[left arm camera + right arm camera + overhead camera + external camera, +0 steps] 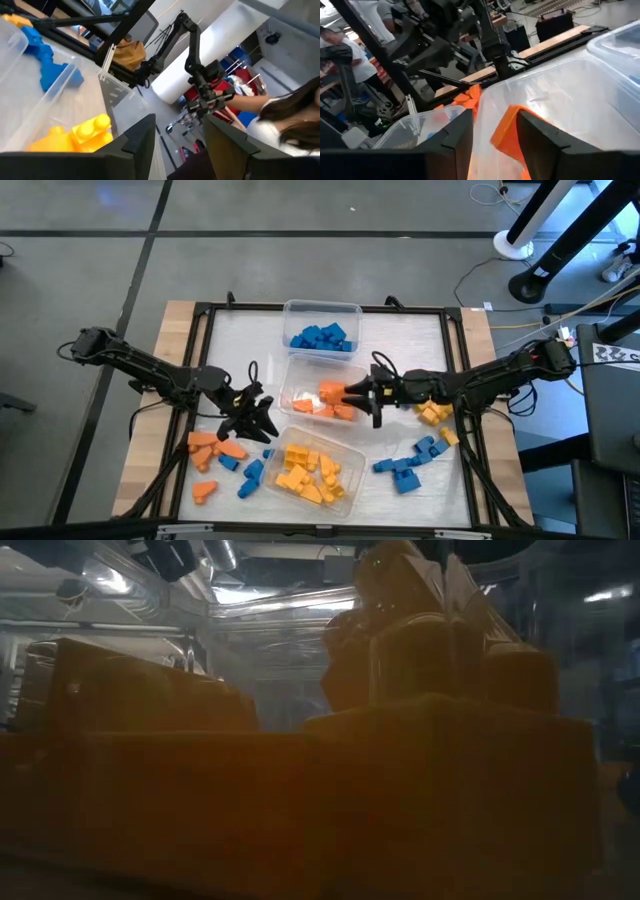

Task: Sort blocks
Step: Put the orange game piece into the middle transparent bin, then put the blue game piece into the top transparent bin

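From above, a white table [430,340] holds three clear tubs in a column at its centre. The tub at twelve o'clock [322,308] holds blue blocks [322,337]. The middle tub [296,376] holds orange blocks [334,402]. The tub at six o'clock [350,498] holds yellow blocks [305,471]. Loose orange and blue blocks [222,458] lie at eight o'clock, loose yellow blocks [434,414] at three o'clock, and loose blue blocks [408,468] at four o'clock. The left gripper [262,416] hangs between the middle tub and the eight o'clock pile, holding nothing visible. The right gripper [368,392] reaches into the middle tub's three o'clock edge, at an orange block [331,389].

The low view is filled by blurred yellow-orange blocks [440,790] pressed close to the camera.

The left wrist view shows the left gripper's [177,132] fingers apart and empty, beside a yellow block [90,131] in its tub, with a person [290,120] in the room beyond.

The right wrist view shows the right gripper's [495,127] fingers apart, the orange block [507,132] between them over the tub; whether they touch it, I cannot tell.
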Available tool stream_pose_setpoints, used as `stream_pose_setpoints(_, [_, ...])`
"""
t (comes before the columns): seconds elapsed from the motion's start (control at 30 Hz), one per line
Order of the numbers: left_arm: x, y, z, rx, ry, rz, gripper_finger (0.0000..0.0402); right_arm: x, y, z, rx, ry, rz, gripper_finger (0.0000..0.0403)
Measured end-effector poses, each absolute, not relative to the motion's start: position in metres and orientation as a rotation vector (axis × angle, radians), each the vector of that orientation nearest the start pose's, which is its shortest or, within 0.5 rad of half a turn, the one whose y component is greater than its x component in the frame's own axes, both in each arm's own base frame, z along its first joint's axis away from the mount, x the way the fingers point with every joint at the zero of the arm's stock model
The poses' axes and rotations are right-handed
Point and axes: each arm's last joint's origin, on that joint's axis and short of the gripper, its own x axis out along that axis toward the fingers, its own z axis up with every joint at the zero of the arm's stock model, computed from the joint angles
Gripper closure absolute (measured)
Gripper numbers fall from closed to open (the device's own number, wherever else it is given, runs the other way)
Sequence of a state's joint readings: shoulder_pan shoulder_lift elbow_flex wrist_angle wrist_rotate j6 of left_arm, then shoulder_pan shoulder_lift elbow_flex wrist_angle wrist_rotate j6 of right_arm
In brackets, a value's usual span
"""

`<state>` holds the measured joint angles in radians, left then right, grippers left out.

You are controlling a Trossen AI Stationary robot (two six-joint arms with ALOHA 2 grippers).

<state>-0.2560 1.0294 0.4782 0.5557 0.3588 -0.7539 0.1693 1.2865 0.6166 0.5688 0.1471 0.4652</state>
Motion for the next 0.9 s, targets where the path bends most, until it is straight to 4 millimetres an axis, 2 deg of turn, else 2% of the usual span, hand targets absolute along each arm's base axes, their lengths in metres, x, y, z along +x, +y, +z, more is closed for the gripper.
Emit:
stream_pose_setpoints(0.3, [0.209,-0.065,0.253,-0.623,0.192,-0.592,0.0247,0.265,0.041,0.227,0.683,0.254,-0.067,0.0271])
stream_pose_setpoints(0.47, [0.209,-0.065,0.253,-0.57,0.177,-0.595,0.0247,0.268,0.041,0.232,0.674,0.275,-0.097,0.0284])
stream_pose_setpoints(0.6, [0.209,-0.065,0.253,-0.518,0.16,-0.597,0.0247,0.276,0.043,0.254,0.594,0.266,-0.07,0.0292])
stream_pose_setpoints(0.7, [0.211,-0.061,0.253,-0.472,0.142,-0.583,0.0247,0.282,0.053,0.285,0.529,0.201,0.024,0.0295])
stream_pose_setpoints(0.8, [0.212,-0.054,0.253,-0.455,0.128,-0.55,0.0247,0.284,0.069,0.314,0.482,0.186,0.093,0.0297])
stream_pose_setpoints(0.9, [0.214,-0.047,0.253,-0.471,0.122,-0.515,0.0247,0.282,0.089,0.331,0.449,0.249,0.13,0.0297])
